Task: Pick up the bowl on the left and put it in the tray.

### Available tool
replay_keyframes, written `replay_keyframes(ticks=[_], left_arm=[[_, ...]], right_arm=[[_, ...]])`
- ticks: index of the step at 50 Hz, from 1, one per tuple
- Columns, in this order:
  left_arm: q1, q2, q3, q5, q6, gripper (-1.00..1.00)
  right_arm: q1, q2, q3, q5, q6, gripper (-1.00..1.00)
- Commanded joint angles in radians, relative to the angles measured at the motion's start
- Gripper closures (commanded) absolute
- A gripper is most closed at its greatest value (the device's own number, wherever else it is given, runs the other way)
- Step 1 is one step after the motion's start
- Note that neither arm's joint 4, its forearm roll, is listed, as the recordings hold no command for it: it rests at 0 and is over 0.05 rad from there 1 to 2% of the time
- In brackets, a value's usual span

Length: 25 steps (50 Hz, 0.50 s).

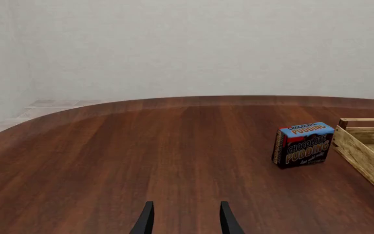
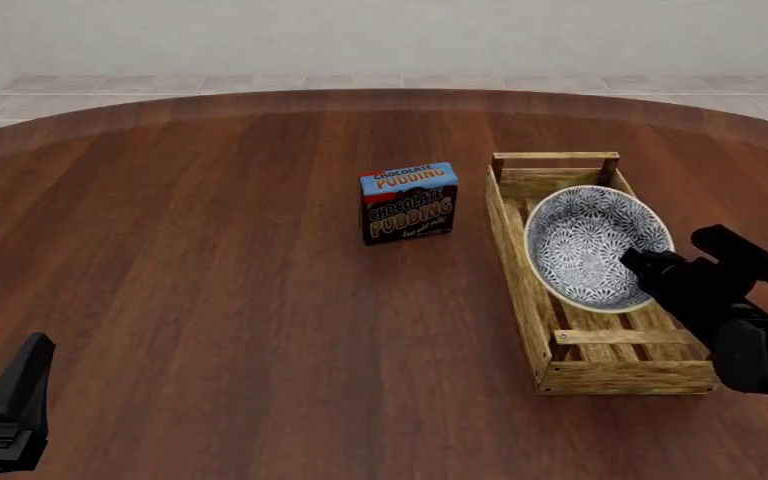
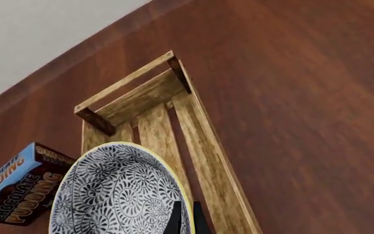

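Note:
The bowl, blue-grey and white patterned with a pale rim, hangs tilted over the middle of the tray, its inside facing the front camera. My right gripper is shut on the bowl's right rim. In the right wrist view its thin fingertips pinch the rim of the bowl above the tray's slats. Whether the bowl touches the slats I cannot tell. My left gripper is open with nothing in it, low at the table's near left corner. One corner of the tray shows in the left wrist view.
A blue-and-black chocolate pudding box stands upright just left of the tray's far end, also seen as the box and the box. The dark wooden table has a curved far edge, with pale floor tiles beyond.

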Motion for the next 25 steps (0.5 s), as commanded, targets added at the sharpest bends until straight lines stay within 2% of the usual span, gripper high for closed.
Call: replay_keyframes(ticks=[1,25], left_arm=[[0.000,0.000,0.000,0.000,0.000,-1.00],[0.000,0.000,0.000,0.000,0.000,-1.00]], right_arm=[[-0.006,0.013,-0.005,-0.009,0.005,1.00],[-0.017,0.046,-0.017,-0.024,-0.006,1.00]])
